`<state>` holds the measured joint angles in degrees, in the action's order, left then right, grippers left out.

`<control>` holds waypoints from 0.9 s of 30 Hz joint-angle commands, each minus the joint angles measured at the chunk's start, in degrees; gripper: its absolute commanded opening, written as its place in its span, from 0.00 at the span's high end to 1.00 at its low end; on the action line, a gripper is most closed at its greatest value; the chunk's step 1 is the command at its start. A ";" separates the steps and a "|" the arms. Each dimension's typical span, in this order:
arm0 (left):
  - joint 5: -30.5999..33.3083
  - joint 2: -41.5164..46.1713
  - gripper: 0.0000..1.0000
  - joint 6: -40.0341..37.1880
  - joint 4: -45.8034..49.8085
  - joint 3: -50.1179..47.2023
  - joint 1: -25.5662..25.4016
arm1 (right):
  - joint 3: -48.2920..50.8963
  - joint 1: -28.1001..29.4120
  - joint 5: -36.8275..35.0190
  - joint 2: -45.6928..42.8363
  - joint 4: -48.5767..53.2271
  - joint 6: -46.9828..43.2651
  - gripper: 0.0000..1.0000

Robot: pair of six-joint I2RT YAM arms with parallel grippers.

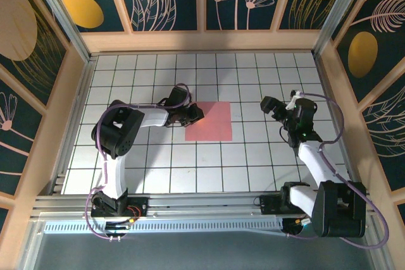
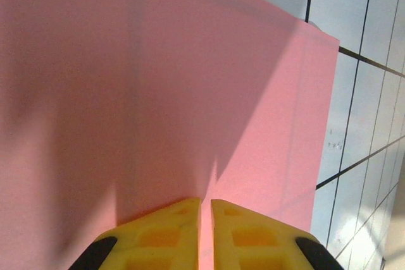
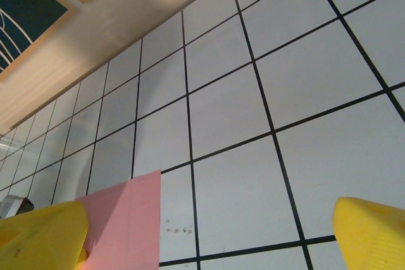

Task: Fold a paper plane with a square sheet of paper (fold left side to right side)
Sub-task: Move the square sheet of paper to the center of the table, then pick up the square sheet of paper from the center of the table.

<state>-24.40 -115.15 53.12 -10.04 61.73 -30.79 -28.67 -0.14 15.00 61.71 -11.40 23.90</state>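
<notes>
Paper [image 1: 212, 121] flat overhead, close-up — left fingers [image 2: 166, 239] slightly open

**My view of the cell: tiled table, painted walls**

On my screen the table [image 1: 209, 159] is laid with white square tiles divided by thin black lines. It is evenly lit, with a few soft shadows. A pale wooden frame [image 1: 202, 41] runs round it on three sides. Above the frame stand dark teal panels [image 1: 168, 4] painted with gold discs [image 1: 82, 9] and fine pale leaves and flowers, split by wooden strips. Metal posts [image 1: 52, 4] rise at the far corners. A ribbed metal rail [image 1: 190, 227] lies along the near edge.
</notes>
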 commanded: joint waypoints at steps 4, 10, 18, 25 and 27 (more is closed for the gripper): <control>-0.55 1.78 0.83 1.76 -2.60 1.78 -0.39 | -4.11 0.48 -1.49 2.30 2.86 -1.75 0.01; 0.41 6.88 0.71 0.67 -3.20 2.15 -0.42 | -9.50 1.36 -0.57 7.32 6.18 -3.32 0.01; 9.71 19.15 0.65 -0.59 -6.91 -8.62 -0.37 | -21.11 10.18 -6.65 18.61 14.29 -9.92 0.01; 10.99 24.55 0.75 -0.60 0.49 -15.82 -0.38 | -31.72 18.84 -9.82 30.70 19.44 -13.32 0.01; 10.49 24.86 0.79 -0.22 1.07 -17.35 -0.42 | -34.25 20.46 -9.18 33.84 20.24 -13.99 0.03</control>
<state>-14.46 -91.42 53.23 -12.64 46.35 -30.98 -59.99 18.81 7.14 92.73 5.13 12.40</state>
